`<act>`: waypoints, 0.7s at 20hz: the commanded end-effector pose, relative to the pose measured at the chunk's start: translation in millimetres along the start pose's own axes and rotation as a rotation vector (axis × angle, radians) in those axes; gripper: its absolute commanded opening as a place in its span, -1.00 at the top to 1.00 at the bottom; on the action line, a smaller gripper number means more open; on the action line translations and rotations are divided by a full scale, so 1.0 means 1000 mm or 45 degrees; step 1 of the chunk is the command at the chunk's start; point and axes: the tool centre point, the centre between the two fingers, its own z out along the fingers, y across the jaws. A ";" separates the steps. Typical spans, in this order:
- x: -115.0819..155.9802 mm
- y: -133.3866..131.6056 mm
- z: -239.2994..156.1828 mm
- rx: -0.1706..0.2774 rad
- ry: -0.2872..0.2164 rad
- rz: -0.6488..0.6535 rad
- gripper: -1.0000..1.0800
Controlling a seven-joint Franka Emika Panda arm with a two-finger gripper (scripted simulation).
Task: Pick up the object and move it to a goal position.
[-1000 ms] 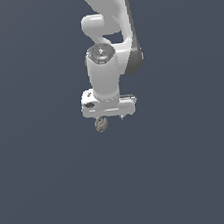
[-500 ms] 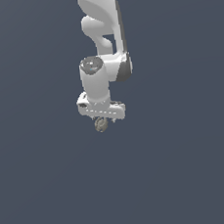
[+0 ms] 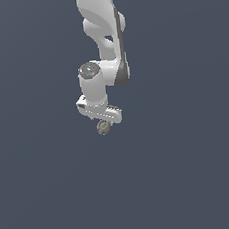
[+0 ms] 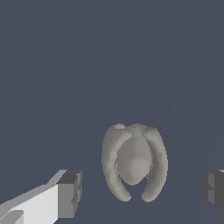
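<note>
Just above the middle of the exterior frame, we see the gripper [image 3: 102, 122] pointing downward, at the end of the white arm [image 3: 100, 17] that comes in from the top edge, a little left of centre. The arm bends at a grey-sided joint and ends in a short upright wrist. Below that, the gripper's pale crossbar sits slightly tilted, with its end on the exterior view's right lower than the other.

The object [image 3: 103, 128] shows right under that crossbar as a very small roundish lump, mottled grey and tan. It is far smaller than the gripper body above it. From this view we cannot make out the fingers separately, nor can we tell whether the lump touches them.

The wrist view gives us more. There the object [image 4: 134, 164] looks like a rounded grey-tan core wrapped by curved lobes that meet at one end and spread apart at the other. One of the fingers [image 4: 69, 194], with a dark grey pad on a white body, stands to one side of it, and the other dark pad is cut off by the frame's edge on the opposite side. The jaws are spread wide. Plain background shows between each pad and the lump, so we see the object lying between the fingers with nothing gripping it.

Everything behind is one even slate-blue surface [image 3: 194, 178]. We cannot tell from it whether the object rests on the ground.
</note>
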 end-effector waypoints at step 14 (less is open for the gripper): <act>-0.002 0.002 0.041 0.000 0.001 0.012 -0.92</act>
